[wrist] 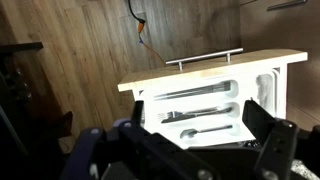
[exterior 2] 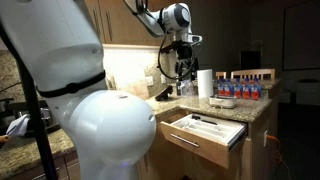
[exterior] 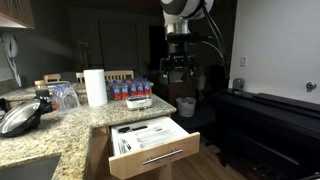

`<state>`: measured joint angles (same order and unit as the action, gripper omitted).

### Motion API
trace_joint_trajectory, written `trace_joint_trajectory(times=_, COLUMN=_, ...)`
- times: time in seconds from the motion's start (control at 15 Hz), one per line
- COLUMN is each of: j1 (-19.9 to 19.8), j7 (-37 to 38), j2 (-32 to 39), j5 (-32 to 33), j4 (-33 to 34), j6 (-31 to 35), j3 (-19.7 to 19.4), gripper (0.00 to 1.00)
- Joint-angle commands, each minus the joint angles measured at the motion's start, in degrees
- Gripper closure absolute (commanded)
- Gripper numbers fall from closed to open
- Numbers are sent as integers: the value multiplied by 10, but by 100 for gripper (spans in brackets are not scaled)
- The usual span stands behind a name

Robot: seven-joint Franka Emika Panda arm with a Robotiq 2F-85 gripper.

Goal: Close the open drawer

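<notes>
The drawer (exterior: 157, 158) is pulled out of the counter cabinet, with its light wood front and silver bar handle facing outward. A white cutlery tray (exterior: 140, 133) with a few utensils lies inside. It shows in both exterior views (exterior 2: 215, 127). My gripper (exterior: 178, 72) hangs high above the open drawer, apart from it, as an exterior view (exterior 2: 185, 70) also shows. In the wrist view the gripper (wrist: 197, 135) is open and empty. Below it lie the tray (wrist: 200, 105) and the drawer front (wrist: 215, 68).
The granite counter (exterior: 70, 125) carries a paper towel roll (exterior: 96, 87), a pack of water bottles (exterior: 132, 92), a pan (exterior: 20, 118) and a small bowl (exterior: 185, 104). A dark cabinet (exterior: 270, 125) stands beside the drawer. A large white robot body (exterior 2: 95, 110) fills the foreground.
</notes>
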<state>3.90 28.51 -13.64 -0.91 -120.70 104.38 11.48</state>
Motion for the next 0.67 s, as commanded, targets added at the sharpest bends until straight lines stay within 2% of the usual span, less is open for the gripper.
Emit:
trace_joint_trajectory(times=0.0, j1=4, j7=1, j2=1, j5=1, j4=1, j6=-2, j3=-3, gripper=0)
trace_joint_trajectory(times=0.6, j1=5, j7=6, j2=3, j5=2, j4=0, j6=4, j3=-2, gripper=0)
